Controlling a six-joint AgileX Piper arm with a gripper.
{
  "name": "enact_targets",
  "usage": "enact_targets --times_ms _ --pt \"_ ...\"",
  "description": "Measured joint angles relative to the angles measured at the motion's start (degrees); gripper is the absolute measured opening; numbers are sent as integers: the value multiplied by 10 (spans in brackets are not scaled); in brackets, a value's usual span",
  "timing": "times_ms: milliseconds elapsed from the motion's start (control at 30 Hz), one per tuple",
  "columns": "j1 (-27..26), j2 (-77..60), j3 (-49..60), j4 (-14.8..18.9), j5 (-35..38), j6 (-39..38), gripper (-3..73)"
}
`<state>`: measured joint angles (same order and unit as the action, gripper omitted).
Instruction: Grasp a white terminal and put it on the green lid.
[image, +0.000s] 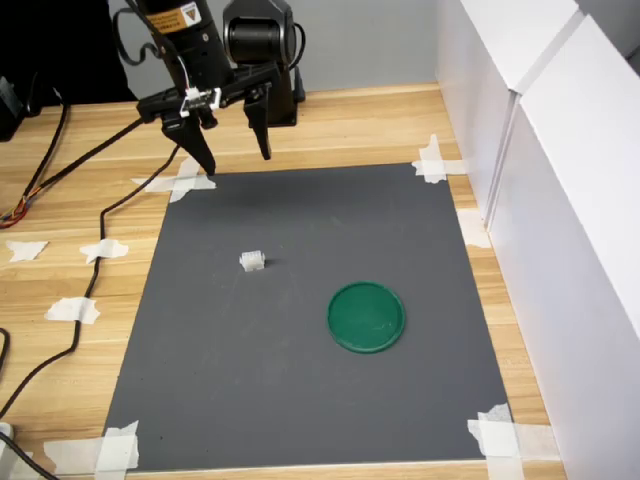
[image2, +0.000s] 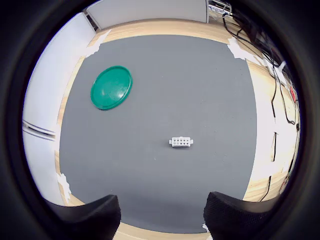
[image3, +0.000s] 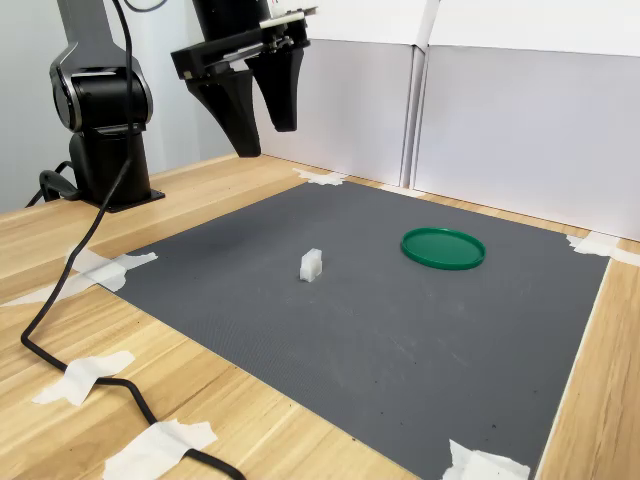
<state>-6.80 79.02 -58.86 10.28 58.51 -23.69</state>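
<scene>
The black gripper (image: 233, 160) is hanging in the air above the far edge of the dark grey rectangular mat (image: 300, 400), its jaws spread wide and holding nothing. The small white ridged plastic terminal (image: 252, 262) is lying on the mat well below and clear of the jaws, alone near the mat's middle. The flat round dark green plastic lid (image: 366, 316) is sitting apart from it, toward the first exterior view's right, on the taped-down mat covering the wooden bench (image: 350, 120).

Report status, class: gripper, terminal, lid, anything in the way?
Gripper open, empty, raised above the mat's edge. White terminal alone on mat, ungrasped. Green lid bare, apart from terminal. Nothing between them.
</scene>
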Motion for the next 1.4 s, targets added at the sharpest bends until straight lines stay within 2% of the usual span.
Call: enact_targets --times_ms 133,433,833,1400 --pt "24 43 -16 -28 1 14 715" --pt "68 123 -72 -31 -10 34 715" --pt "70 209 -86 -37 -30 38 715" --pt "70 218 -89 -32 -38 39 703"
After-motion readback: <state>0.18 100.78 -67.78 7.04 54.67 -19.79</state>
